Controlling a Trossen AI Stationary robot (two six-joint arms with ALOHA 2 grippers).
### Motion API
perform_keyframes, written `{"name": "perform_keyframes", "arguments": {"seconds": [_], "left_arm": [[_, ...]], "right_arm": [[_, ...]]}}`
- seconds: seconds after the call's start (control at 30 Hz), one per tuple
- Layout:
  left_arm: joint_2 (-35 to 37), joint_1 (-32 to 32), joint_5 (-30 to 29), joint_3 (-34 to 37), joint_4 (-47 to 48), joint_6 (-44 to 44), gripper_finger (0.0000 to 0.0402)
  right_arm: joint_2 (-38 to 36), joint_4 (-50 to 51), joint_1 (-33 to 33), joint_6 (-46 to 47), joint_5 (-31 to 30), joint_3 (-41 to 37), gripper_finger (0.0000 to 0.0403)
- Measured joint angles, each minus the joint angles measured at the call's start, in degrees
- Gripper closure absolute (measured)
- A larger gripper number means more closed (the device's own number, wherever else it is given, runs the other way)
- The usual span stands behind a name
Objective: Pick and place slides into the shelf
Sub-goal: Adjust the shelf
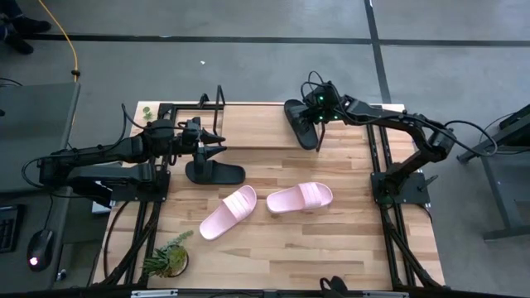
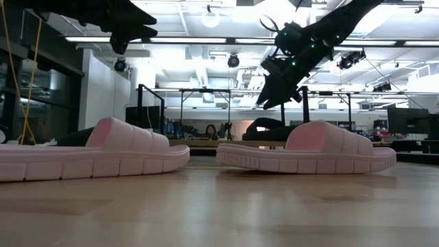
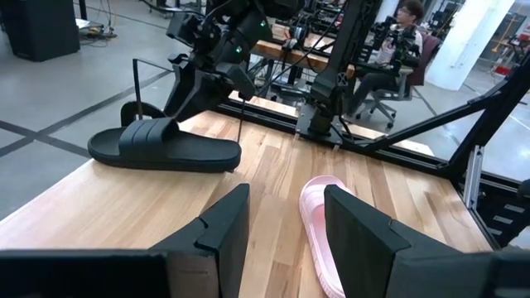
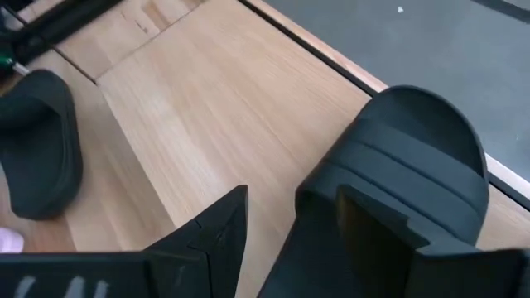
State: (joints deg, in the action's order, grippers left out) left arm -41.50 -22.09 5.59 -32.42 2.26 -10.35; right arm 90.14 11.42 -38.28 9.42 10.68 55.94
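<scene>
One black slide (image 1: 300, 122) lies sole down at the right end of the shelf (image 1: 252, 124), by the far edge. My right gripper (image 2: 269, 99) hangs open and slanting down just above the strap of that slide (image 4: 397, 157), with a gap showing in the low view. The other black slide (image 1: 215, 172) lies on the table at the left. My left gripper (image 1: 217, 142) waits open and level above it. Two pale pink slides (image 1: 229, 212) (image 1: 300, 197) lie sole down mid-table.
The shelf's thin black end hoops (image 1: 219, 98) stand at the far edge. Black frame rails (image 1: 377, 165) run along both table sides. A small plant (image 1: 170, 257) sits at the near left corner. Bare wood (image 1: 331, 248) lies toward the near right. A person (image 3: 406, 25) sits beyond the table.
</scene>
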Motion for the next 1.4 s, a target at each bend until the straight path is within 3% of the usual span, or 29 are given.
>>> {"name": "perform_keyframes", "arguments": {"seconds": [0.3, 0.53, 1.4], "left_arm": [[0.00, 0.00, -0.01, 0.00, 0.09, -0.04, 0.0259], [0.00, 0.00, -0.01, 0.00, 0.09, -0.08, 0.0259], [-0.02, 0.00, -0.01, 0.00, 0.77, -0.45, 0.0259]], "right_arm": [[-0.40, -9.17, 0.00, 0.94, -2.54, -4.72, 0.0226], [-0.45, -14.84, 0.04, 2.45, -0.60, -6.55, 0.0226], [-0.45, -14.97, 1.18, 3.62, -4.19, -6.57, 0.0226]]}}
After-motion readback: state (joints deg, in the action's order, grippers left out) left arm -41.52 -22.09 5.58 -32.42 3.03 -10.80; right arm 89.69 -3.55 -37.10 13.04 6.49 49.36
